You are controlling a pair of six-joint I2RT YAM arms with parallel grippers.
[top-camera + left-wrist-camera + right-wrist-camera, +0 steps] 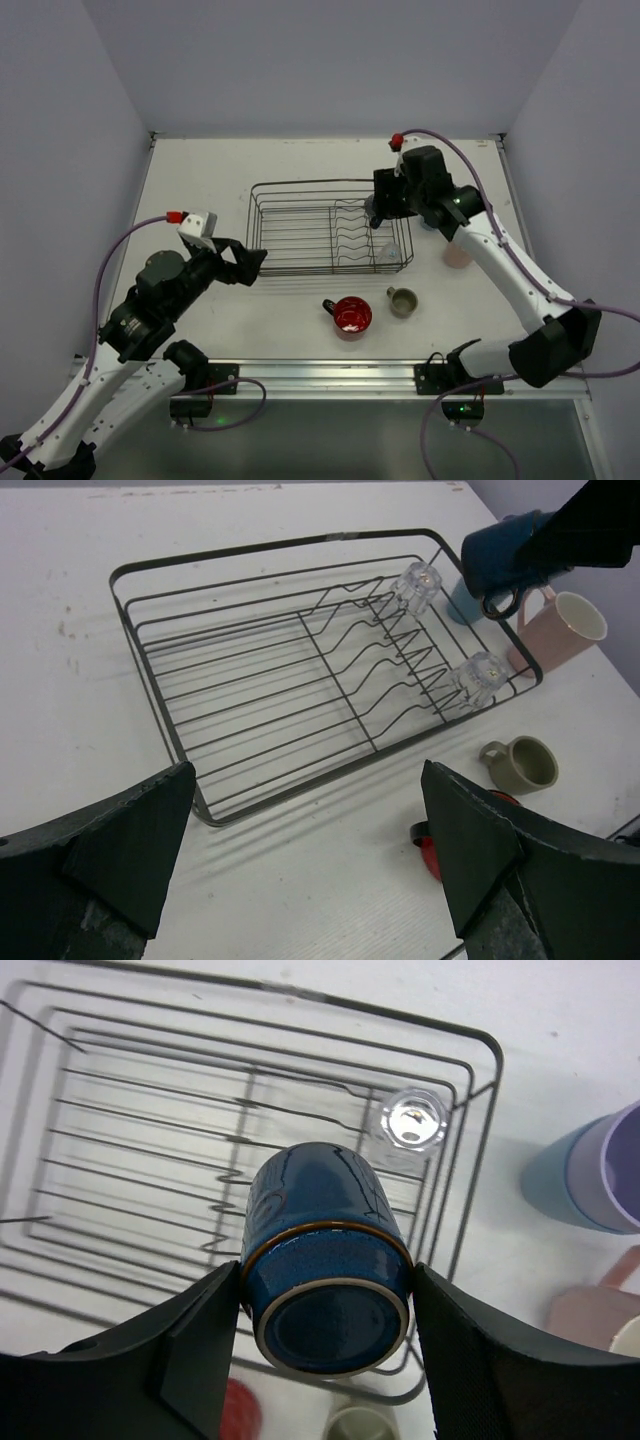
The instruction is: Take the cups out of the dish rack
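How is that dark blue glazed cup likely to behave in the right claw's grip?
The dark blue glazed cup looks rigid and probably ceramic, so it is likely fairly heavy for its size and breakable if dropped. Its glossy round wall may slip or twist in the right claw, which presses only its sides.

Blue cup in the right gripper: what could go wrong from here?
1. The right gripper pinches the blue cup only by its rounded, glossy sides. It might slip and drop onto the rack or the clear glass close by.
2. The table right of the rack is crowded with the pink cup and tumblers. Setting the cup down there could knock one over.
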